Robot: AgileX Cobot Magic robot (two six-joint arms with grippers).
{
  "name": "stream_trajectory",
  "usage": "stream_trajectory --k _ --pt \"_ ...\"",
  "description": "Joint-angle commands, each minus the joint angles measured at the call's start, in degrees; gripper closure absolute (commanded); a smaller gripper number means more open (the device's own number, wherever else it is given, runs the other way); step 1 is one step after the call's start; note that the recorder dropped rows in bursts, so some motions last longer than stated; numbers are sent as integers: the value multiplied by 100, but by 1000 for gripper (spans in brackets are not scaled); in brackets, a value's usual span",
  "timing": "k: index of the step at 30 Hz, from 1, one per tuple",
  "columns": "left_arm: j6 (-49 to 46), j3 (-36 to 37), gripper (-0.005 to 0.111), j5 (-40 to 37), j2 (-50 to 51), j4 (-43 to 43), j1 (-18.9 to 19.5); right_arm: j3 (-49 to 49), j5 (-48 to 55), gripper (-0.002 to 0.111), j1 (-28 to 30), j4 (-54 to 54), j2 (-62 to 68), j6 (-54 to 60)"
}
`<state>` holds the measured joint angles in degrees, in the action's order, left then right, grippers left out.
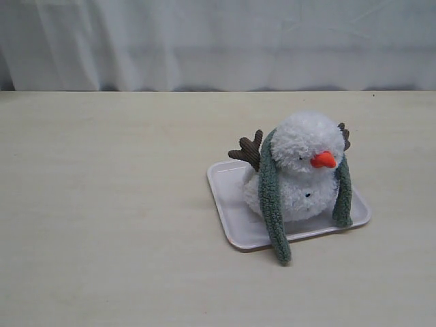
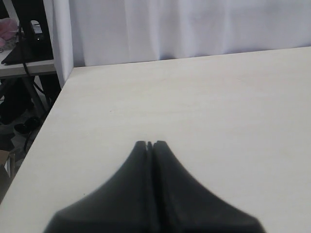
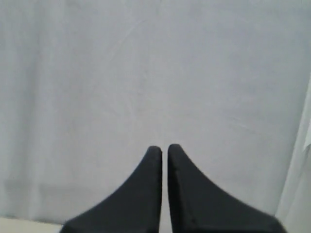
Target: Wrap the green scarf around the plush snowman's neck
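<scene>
Scene: snowman point(image 1: 303, 139) sits on tray point(image 1: 228, 204), right of centre | scarf point(image 1: 271, 204) drapes round its nape, both ends hanging down front (uncrossed) | left gripper point(image 2: 149, 144) and right gripper point(image 3: 164, 148) closed, empty; right arm likely nearer.

Lab test bench: pale table point(image 1: 102, 238), white curtain point(image 1: 204, 41) (dark gear point(image 2: 31, 46) beyond).

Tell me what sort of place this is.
Probably a staged robot test bench or lab: a pale table, a plain white curtain as backdrop, and a cluttered desk with cables beyond the table edge in the left wrist view.
</scene>
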<state>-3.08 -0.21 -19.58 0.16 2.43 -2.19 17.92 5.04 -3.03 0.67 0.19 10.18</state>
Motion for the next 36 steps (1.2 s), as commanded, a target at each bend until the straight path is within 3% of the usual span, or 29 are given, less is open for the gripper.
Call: stream_trajectory --k 1,11,24,36 --pt "10 21 107 64 -16 -2 -46 -644 -230 104 54 -764 -19 180" --pt "10 21 107 64 -16 -2 -46 -1792 -354 104 54 -764 -19 -265" --pt "10 21 107 64 -16 -2 -46 -1792 387 104 54 -764 -19 -1230" --pt "10 21 107 64 -16 -2 -46 -1792 1441 104 54 -764 -19 -1297"
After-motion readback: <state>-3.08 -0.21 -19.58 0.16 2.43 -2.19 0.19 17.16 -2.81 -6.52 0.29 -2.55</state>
